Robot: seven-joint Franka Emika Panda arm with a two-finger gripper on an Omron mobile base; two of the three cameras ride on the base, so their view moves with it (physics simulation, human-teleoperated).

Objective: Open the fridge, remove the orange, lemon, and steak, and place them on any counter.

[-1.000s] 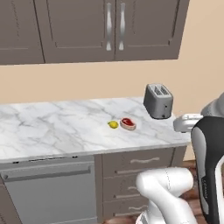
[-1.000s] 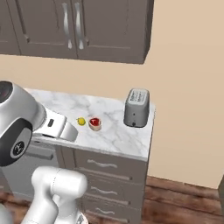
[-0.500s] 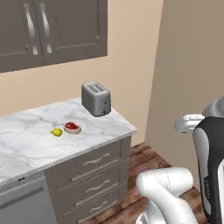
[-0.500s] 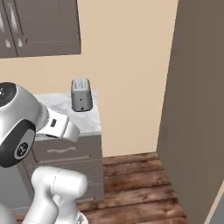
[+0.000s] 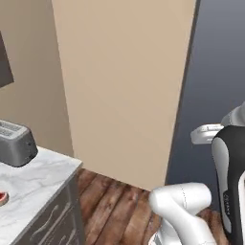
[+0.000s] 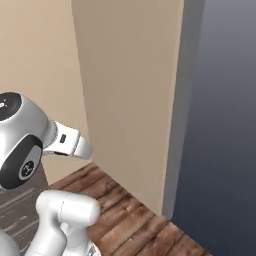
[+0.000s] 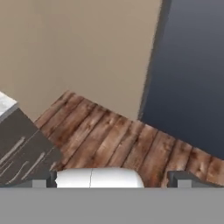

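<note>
Dark grey empty background fills the right side beyond a beige wall panel; no handle or door edge shows. The end of the white marble counter (image 5: pixel 43 177) lies at lower left, its corner (image 7: pixel 4 105) at the left edge of the hand view. A red sliver of the steak (image 5: pixel 2 197) lies on it at the picture's edge. My gripper (image 7: pixel 111 179) is open, its fingertips (image 7: pixel 43 179) wide apart with nothing between them, pointing down at the wooden floor. The orange and the lemon are out of view.
A grey toaster (image 5: pixel 14 143) stands on the counter's end. Dark brown drawers (image 5: pixel 48 220) (image 7: pixel 22 148) sit under it. A beige wall panel (image 5: pixel 124 81) stands between counter and empty background. Brown plank floor (image 7: pixel 113 135) stretches in front.
The whole picture has swung right with the base: counter and toaster have slid to the left edge, the lemon has left the frame, the grey empty background has come in. The gripper stays open.
</note>
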